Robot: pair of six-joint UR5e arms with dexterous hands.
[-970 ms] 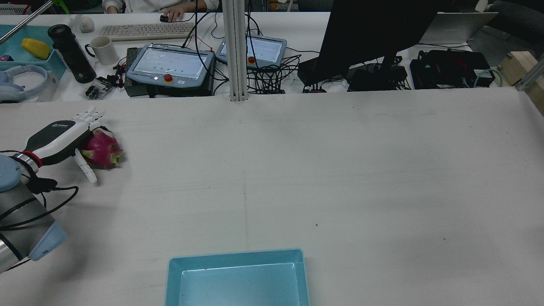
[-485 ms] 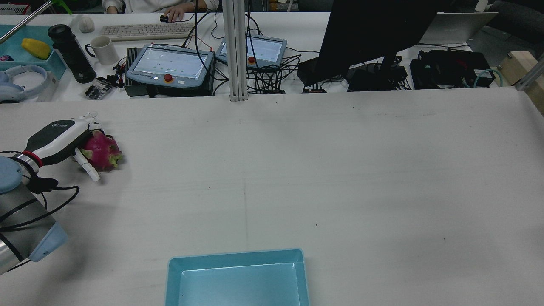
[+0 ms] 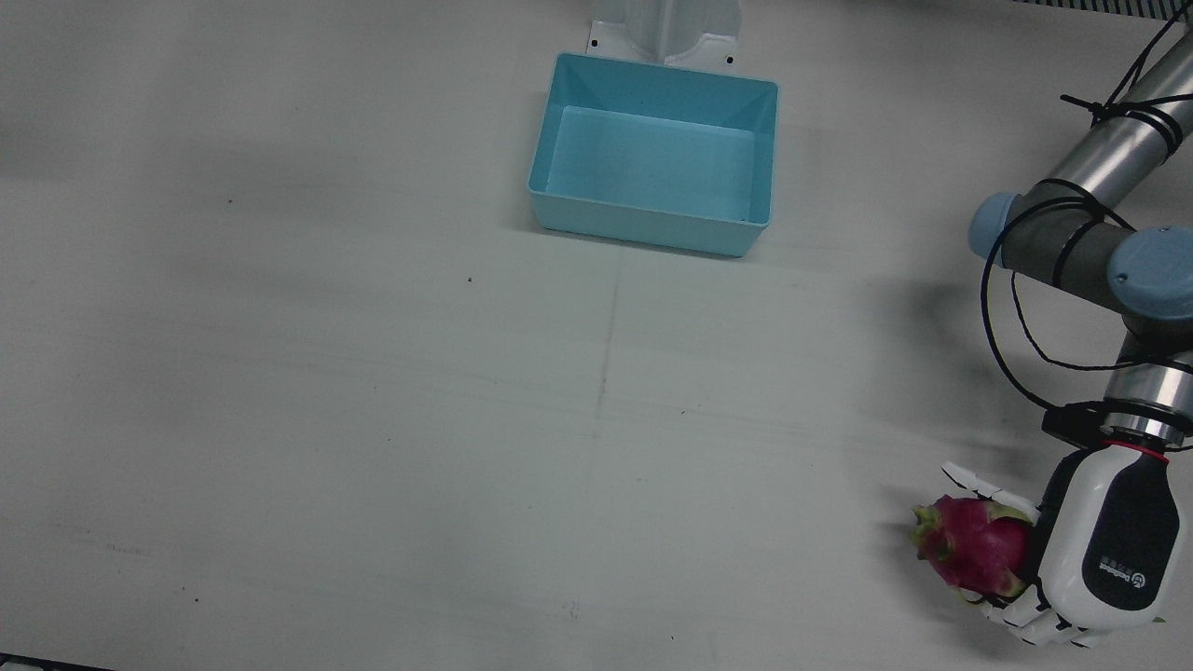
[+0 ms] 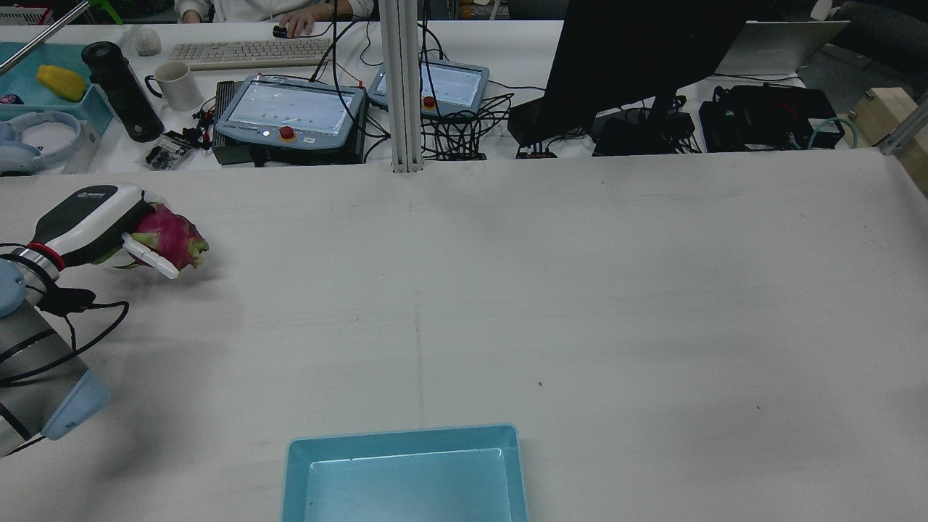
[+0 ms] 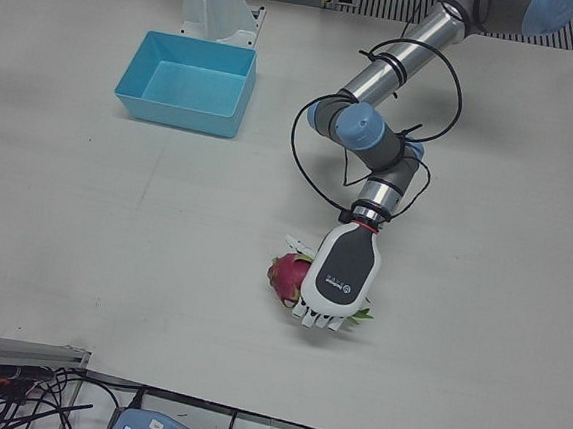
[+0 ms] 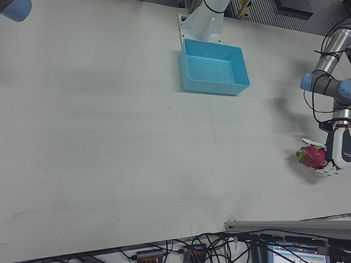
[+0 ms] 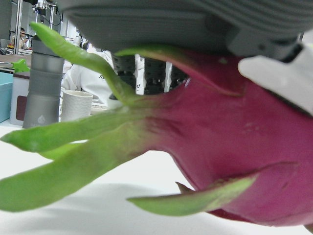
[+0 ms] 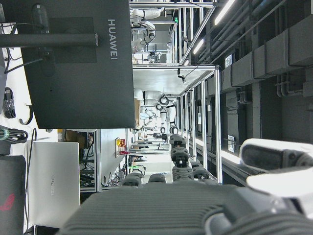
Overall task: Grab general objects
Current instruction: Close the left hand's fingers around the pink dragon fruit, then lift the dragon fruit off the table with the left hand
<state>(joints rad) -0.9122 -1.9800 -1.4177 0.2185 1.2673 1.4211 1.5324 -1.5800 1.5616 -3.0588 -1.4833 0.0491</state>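
A pink dragon fruit with green scales sits in my left hand, whose fingers are curled around it. The hand holds it a little above the table at the far left in the rear view, where the fruit sticks out of the hand and casts a shadow below. It also shows in the left-front view and fills the left hand view. My right hand shows only in its own view, raised and empty, facing a black monitor.
A light-blue bin stands empty near the arms' pedestals at the table's middle, also in the rear view. Beyond the far edge are teach pendants, a monitor, a keyboard and cables.
My left hand has closed its fingers around the dragon fruit and lifted it off the table, moving slightly up and back.
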